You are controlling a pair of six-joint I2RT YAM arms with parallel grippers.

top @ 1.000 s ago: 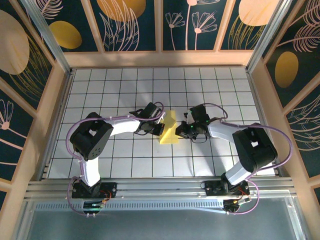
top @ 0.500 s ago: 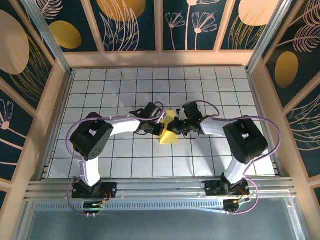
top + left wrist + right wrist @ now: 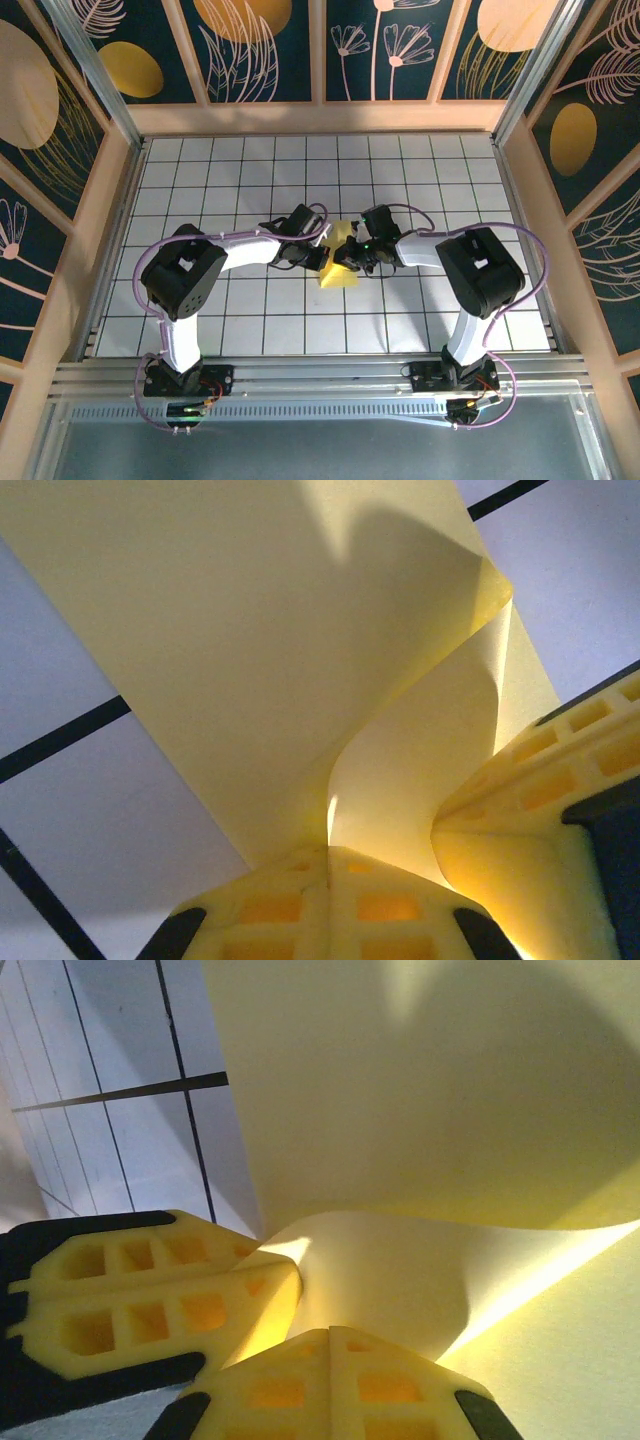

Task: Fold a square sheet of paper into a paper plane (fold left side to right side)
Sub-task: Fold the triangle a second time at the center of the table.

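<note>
The square sheet of paper (image 3: 342, 272) lies mid-table as a small pale-yellow bent shape with one flap lifted; no paper plane shape shows. My left gripper (image 3: 324, 257) sits at its left edge, shut, and in the left wrist view the paper (image 3: 250, 630) curves down into the seam of the closed tips (image 3: 328, 852). My right gripper (image 3: 358, 254) is over the sheet's middle, shut, with its tips (image 3: 330, 1332) against the raised flap (image 3: 420, 1080) and nothing between them. The two grippers nearly touch: the right one's fingers (image 3: 530, 800) and the left one's fingers (image 3: 150, 1300) each show in the other's view.
The white gridded table (image 3: 220, 180) is ringed by a wooden frame (image 3: 320, 118) and patterned walls. Metal posts stand at the back corners. Both arm bases sit at the near edge, with purple cables looping over the arms.
My right gripper has swung left from about a tile away until its fingers are over the paper's middle. The left gripper and the paper have barely moved.
</note>
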